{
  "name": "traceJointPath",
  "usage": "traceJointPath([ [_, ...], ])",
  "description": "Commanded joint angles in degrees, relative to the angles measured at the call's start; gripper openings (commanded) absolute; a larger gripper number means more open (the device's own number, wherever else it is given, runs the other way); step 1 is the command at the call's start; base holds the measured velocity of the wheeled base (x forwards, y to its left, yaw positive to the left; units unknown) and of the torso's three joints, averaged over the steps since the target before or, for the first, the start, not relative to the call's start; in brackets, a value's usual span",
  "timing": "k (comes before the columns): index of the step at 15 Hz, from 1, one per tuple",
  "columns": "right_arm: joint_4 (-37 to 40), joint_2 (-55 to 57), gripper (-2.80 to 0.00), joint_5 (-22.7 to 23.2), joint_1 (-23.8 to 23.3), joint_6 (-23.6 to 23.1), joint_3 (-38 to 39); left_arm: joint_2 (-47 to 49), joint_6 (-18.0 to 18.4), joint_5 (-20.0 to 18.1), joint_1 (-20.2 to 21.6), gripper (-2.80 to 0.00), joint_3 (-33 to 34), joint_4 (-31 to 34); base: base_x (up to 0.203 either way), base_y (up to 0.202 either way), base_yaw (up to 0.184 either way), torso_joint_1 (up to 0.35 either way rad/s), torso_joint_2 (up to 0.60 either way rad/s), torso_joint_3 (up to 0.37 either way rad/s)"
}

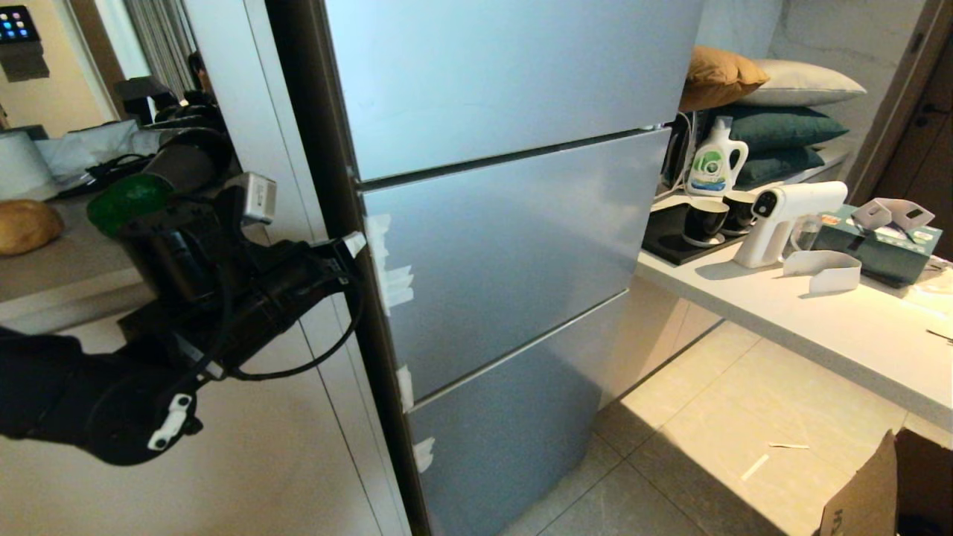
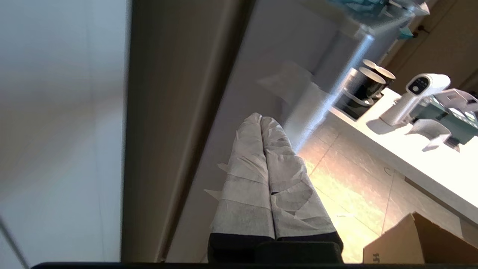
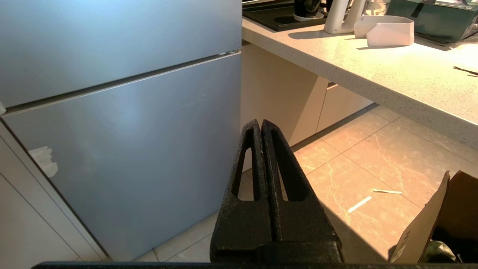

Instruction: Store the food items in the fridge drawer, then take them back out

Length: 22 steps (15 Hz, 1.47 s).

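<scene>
At the left edge of the fridge (image 1: 506, 246), beside the seam under its top panel, the left gripper (image 1: 356, 244) is held with its paper-wrapped fingers (image 2: 261, 168) pressed together and nothing between them, the tip just beside the dark side wall where strips of white tape (image 1: 391, 279) mark the middle panel's edge. All three silver-blue panels are seen shut, so the fridge drawer is not yet exposed and its place behind them cannot be told. The green bell pepper (image 1: 126, 202) is seen on the counter (image 1: 59, 260) to the left, partly hidden behind the arm, with the tan potato-like lump (image 1: 28, 225) near it on the same counter; neither is held. The step in hand is judged to be the opening of the fridge front. For it to be done well, the closed tip should be worked into the narrow gap at the panel's edge rather than pushed flat against the face, and the pull should follow the way the panel swings or slides, which cannot be read from these views. A slow start is advised, since the wrapped fingers may slip off the smooth edge. The right gripper (image 3: 261, 129) is parked low before the fridge's lower part with its black fingers closed together and empty, well apart from the work, near a cardboard box (image 3: 429, 220) on the floor.
</scene>
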Motion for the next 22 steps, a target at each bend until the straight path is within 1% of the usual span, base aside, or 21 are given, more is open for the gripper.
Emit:
traceJointPath([
  [1, -0.1, 0.0, -2.80, 0.0, 0.0, 0.0, 1.8, 0.2, -0.1, 0.0, -0.4, -2.80, 0.0, -0.4, 0.000, 0.000, 0.000, 0.000, 0.00, 0.000],
  [10, -0.1, 0.0, -2.80, -0.1, 0.0, 0.1, 1.8, 0.2, -0.1, -0.3, -1.7, -2.80, 0.2, -0.4, 0.000, 0.000, 0.000, 0.000, 0.00, 0.000],
  [12, -0.1, 0.0, -2.80, 0.0, 0.0, 0.1, 1.8, 1.0, 0.3, 1.1, -1.4, -2.80, -0.5, -0.5, 0.000, 0.000, 0.000, 0.000, 0.00, 0.000],
  [13, -0.1, 0.0, -2.80, 0.0, 0.0, 0.1, 1.8, 1.2, 0.2, 2.7, -1.1, -2.80, -0.7, -0.5, 0.000, 0.000, 0.000, 0.000, 0.00, 0.000],
  [14, -0.1, 0.0, -2.80, 0.0, 0.0, 0.1, 1.8, 1.3, 0.2, 3.4, -1.0, -2.80, -0.7, -0.6, 0.000, 0.000, 0.000, 0.000, 0.00, 0.000],
  [18, -0.1, 0.0, -2.80, -0.1, 0.0, 0.1, 1.8, 1.3, 0.1, 3.3, -0.4, -2.80, -0.9, -0.8, 0.000, 0.000, 0.000, 0.000, 0.00, 0.000],
  [22, -0.1, 0.0, -2.80, 0.0, 0.0, 0.1, 1.8, 2.8, 0.0, 3.1, -0.8, -2.80, -2.5, -0.8, 0.000, 0.000, 0.000, 0.000, 0.00, 0.000],
])
